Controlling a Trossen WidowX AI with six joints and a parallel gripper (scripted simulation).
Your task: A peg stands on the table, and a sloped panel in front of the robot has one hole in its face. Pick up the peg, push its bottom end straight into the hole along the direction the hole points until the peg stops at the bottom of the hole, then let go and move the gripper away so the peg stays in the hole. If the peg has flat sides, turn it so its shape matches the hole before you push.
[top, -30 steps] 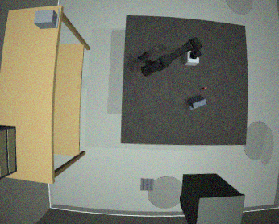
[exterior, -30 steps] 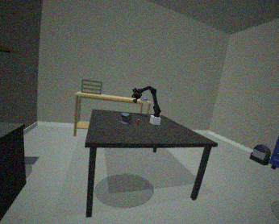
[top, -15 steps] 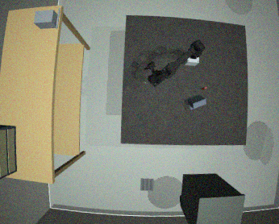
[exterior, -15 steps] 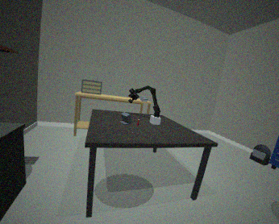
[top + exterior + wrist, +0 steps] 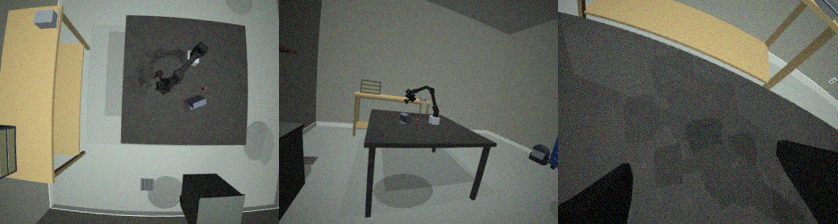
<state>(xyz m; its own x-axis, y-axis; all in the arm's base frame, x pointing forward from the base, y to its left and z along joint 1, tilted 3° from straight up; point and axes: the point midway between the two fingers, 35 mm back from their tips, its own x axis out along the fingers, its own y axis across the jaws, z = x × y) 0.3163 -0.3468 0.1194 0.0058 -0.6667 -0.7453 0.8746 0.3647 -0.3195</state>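
Observation:
A small red peg (image 5: pixel 204 88) (image 5: pixel 417 122) stands on the dark table (image 5: pixel 226 129) (image 5: pixel 448 134) (image 5: pixel 603 65), between the arm's white base and a blue-grey block with the sloped panel (image 5: pixel 197 103) (image 5: pixel 406 118). The hole is too small to make out, and so is the peg's cross-section. My gripper (image 5: pixel 156 81) (image 5: pixel 406 97) (image 5: pixel 707 161) is open and empty, high above the table, well away from both peg and panel. The wrist view shows neither of them, only the black fingers, shadowed table top and things beyond its edge.
The white base (image 5: pixel 193 59) (image 5: pixel 434 119) carries the arm. A wooden bench (image 5: pixel 32 93) (image 5: pixel 396 97) (image 5: pixel 683 27) stands on the floor beyond the table. A black cabinet (image 5: pixel 211 187) (image 5: pixel 291 165) also stands off the table.

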